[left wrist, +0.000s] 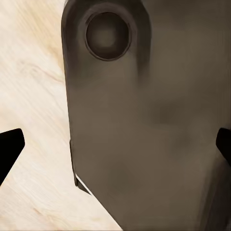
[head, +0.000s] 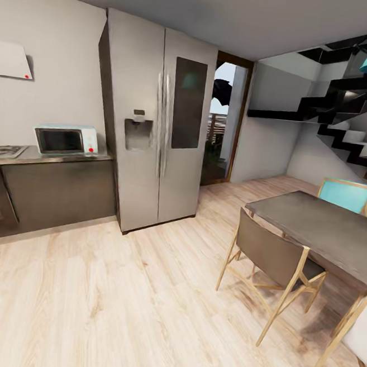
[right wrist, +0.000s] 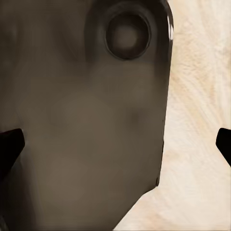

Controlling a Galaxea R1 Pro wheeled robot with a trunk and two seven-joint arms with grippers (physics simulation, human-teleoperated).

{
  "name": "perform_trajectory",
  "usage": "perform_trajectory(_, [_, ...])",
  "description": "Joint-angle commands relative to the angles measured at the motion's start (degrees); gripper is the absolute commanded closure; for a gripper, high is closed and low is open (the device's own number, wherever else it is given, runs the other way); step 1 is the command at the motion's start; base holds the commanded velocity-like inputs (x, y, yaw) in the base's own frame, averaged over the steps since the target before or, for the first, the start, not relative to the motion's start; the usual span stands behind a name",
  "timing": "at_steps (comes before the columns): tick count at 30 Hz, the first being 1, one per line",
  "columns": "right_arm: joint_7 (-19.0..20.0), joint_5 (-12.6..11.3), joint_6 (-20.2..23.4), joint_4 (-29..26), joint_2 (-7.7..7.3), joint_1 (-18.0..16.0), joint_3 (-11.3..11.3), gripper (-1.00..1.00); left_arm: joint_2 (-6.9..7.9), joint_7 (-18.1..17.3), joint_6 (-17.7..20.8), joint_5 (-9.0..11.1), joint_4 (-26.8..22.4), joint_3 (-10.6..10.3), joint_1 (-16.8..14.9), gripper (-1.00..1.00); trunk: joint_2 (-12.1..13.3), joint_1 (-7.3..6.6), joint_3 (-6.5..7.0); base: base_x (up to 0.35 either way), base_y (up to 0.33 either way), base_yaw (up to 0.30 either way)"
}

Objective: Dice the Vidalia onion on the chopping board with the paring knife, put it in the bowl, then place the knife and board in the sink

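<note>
A stretch of grey countertop point(head: 68, 157) over dark cabinets runs along the left wall in the head view. The sink, the Vidalia onion, the chopping board, the paring knife and the bowl are out of view. In the left wrist view my left gripper point(left wrist: 118, 144) is open, its dark fingertips point(left wrist: 9, 149) far apart at the picture's edges, with nothing between them. My right gripper point(right wrist: 118, 144) is open and empty in the same way. Behind both grippers are my own dark body and the pale wooden floor point(left wrist: 33, 96).
A white microwave point(head: 65, 139) and a hob point(head: 1, 150) sit on the counter. A tall steel fridge point(head: 155, 130) stands beside it, then a doorway point(head: 223, 125). At right are a dark dining table point(head: 325, 225), chairs point(head: 271, 259) and black stairs point(head: 346, 126).
</note>
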Motion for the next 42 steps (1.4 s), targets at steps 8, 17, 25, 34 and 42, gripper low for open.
perform_trajectory(8, [-0.12,-0.09,-0.81,-1.47,1.72,-0.21,0.0,-1.0,0.31,0.03,-0.09,0.14,-0.83,0.24,0.61,-1.0,-0.02,0.0,-0.03,0.0,0.0,0.0])
perform_trajectory(17, [-0.13,-0.09,-3.39,-1.88,1.94,-0.2,0.0,-1.0,0.67,-0.09,-0.09,0.36,0.08,0.0,0.61,-1.0,-0.02,0.0,-0.03,0.0,0.0,0.0])
perform_trajectory(25, [-0.15,0.08,-5.96,-1.99,1.62,-0.23,0.13,-1.0,0.96,0.15,-0.15,0.26,-1.31,0.38,0.61,-1.0,-0.02,0.0,-0.03,0.0,0.0,0.0])
perform_trajectory(34, [-0.26,0.09,-10.64,-10.74,0.3,-0.22,0.01,-1.0,0.45,0.04,-0.03,0.29,-17.58,0.45,0.61,-1.0,-0.02,0.0,-0.03,0.0,0.0,0.0])
perform_trajectory(42, [-0.01,0.16,-10.72,-20.36,0.35,-0.24,0.16,-1.0,1.14,0.21,-0.34,0.4,-31.53,0.64,0.61,-1.0,-0.02,0.0,-0.03,0.0,0.0,0.0])
